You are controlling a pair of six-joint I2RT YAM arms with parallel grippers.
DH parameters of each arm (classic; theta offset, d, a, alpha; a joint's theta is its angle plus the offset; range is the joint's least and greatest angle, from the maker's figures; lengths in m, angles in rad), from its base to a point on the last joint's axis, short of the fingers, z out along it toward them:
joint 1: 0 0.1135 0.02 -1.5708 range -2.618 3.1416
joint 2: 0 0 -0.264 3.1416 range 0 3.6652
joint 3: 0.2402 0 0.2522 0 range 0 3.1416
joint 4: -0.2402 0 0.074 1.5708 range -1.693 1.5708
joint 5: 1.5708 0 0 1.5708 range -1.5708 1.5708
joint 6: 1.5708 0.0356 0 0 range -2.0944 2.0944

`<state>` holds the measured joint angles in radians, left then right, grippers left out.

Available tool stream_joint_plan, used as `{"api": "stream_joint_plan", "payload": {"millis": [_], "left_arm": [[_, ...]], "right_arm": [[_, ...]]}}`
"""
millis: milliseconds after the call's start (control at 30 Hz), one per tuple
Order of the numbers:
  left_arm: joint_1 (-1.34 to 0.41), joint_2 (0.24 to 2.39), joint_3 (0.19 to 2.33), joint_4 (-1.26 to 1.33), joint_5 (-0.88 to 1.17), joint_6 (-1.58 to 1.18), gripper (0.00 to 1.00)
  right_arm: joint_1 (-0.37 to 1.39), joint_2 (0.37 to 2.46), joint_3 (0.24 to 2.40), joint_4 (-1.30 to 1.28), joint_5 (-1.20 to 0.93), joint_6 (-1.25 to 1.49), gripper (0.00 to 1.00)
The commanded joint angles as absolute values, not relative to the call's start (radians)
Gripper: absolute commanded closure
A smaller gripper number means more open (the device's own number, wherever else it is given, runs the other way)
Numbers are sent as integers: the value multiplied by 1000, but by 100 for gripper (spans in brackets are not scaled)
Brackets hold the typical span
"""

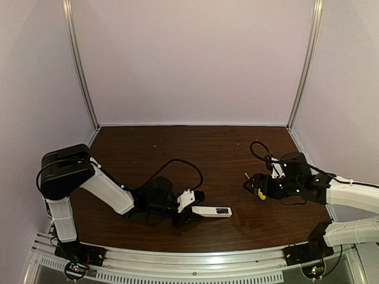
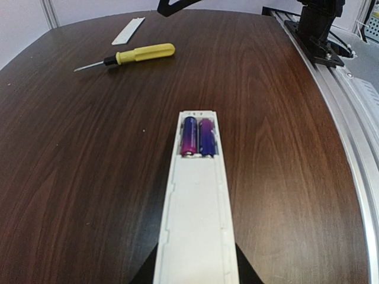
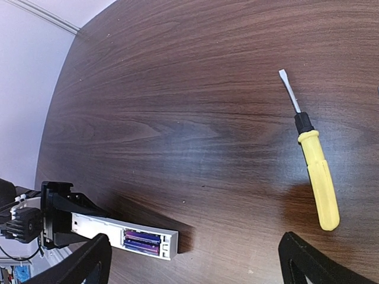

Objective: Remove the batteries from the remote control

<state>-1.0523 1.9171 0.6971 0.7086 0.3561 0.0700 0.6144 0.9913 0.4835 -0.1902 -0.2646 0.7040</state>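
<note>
Left claw (image 1: 194, 208): clenched on the near end of the remote control (image 2: 195, 225), one dark jaw against each long edge. The slim white bar runs straight forward from the claw, with its open back facing up. The batteries (image 2: 198, 137) sit side by side in the compartment at the far end of the bar from the claw. They are two short purple-blue cylinders shading to magenta, lying lengthwise and with a narrow gap between them. If their sleeves carry any print, it is too blurred to read in the wrist view. The white casing shows only moulded clips and notches along its inner edges.

Right claw (image 3: 195, 254): released, its jaws spread wide and nothing between them. It hangs above the dark wood-grain worktop (image 1: 207, 154), well apart from the remote. The yellow-handled screwdriver (image 3: 317, 177) lies flat on the worktop just ahead of this claw, nearer the jaw on the right of that wrist view. Its handle is closer to the claw and its flat blade points away.

From the left claw, the screwdriver lies far ahead and to the left. Beyond it lies a thin white cover strip (image 2: 128, 31), flat on the worktop and apart from the screwdriver.
</note>
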Motion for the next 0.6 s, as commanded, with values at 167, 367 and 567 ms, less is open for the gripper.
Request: {"api": "stream_joint_plan", "payload": {"millis": [167, 367, 567], "left_arm": [[-1044, 1919, 689, 746, 343, 83, 50], [-1044, 1889, 676, 741, 339, 84, 26], [-1044, 1829, 645, 746, 307, 75, 7]], "right_arm": [[659, 1023, 518, -202, -203, 693, 0], [671, 1032, 530, -217, -182, 685, 0], [684, 1026, 539, -244, -139, 668, 0]]}}
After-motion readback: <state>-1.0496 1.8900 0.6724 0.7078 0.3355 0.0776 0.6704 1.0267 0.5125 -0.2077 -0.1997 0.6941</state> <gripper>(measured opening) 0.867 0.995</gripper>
